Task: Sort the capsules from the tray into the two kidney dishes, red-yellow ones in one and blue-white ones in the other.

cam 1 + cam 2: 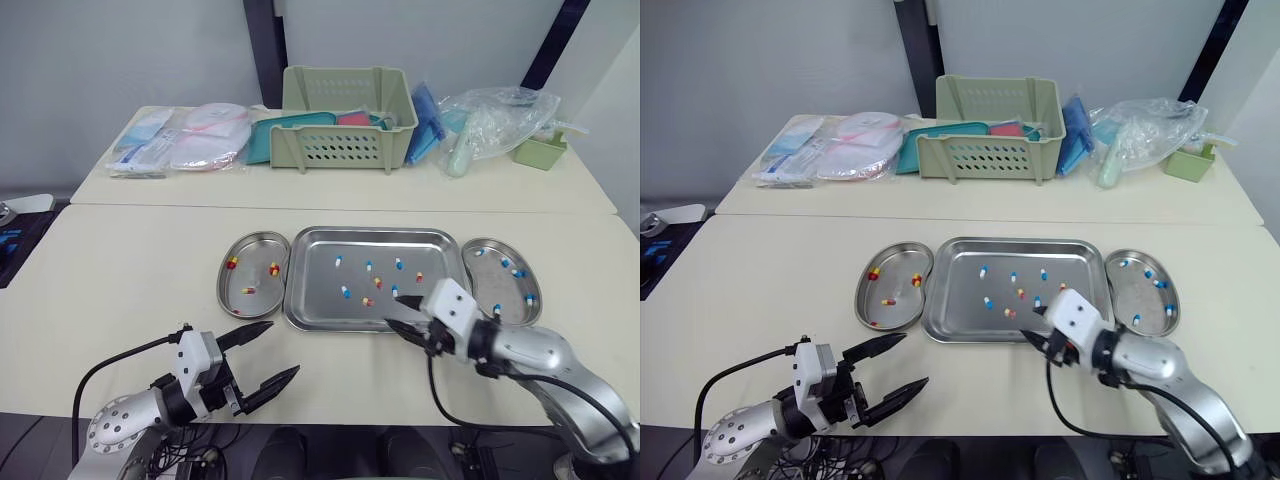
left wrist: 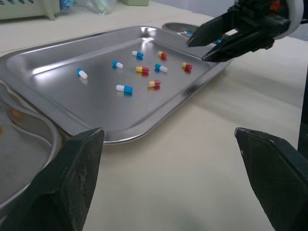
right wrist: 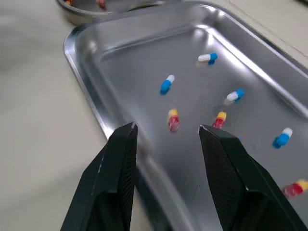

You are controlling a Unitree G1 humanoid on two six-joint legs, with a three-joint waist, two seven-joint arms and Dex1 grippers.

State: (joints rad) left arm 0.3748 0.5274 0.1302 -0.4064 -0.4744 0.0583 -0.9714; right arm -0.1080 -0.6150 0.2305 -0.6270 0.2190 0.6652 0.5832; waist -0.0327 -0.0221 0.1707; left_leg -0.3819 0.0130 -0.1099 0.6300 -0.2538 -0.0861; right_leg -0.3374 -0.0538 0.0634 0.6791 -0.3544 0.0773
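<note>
Your right gripper (image 1: 396, 312), fingers half-spread, is hovering at the rectangular steel tray's (image 1: 340, 326) lower rim, with a red-yellow capsule (image 3: 173, 120) lying just ahead, lengthwise along the fingers.

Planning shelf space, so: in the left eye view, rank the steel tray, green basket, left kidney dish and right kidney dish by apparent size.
1. steel tray
2. green basket, though it stands farther back, so unsure
3. left kidney dish and right kidney dish look alike; not ranked
</note>
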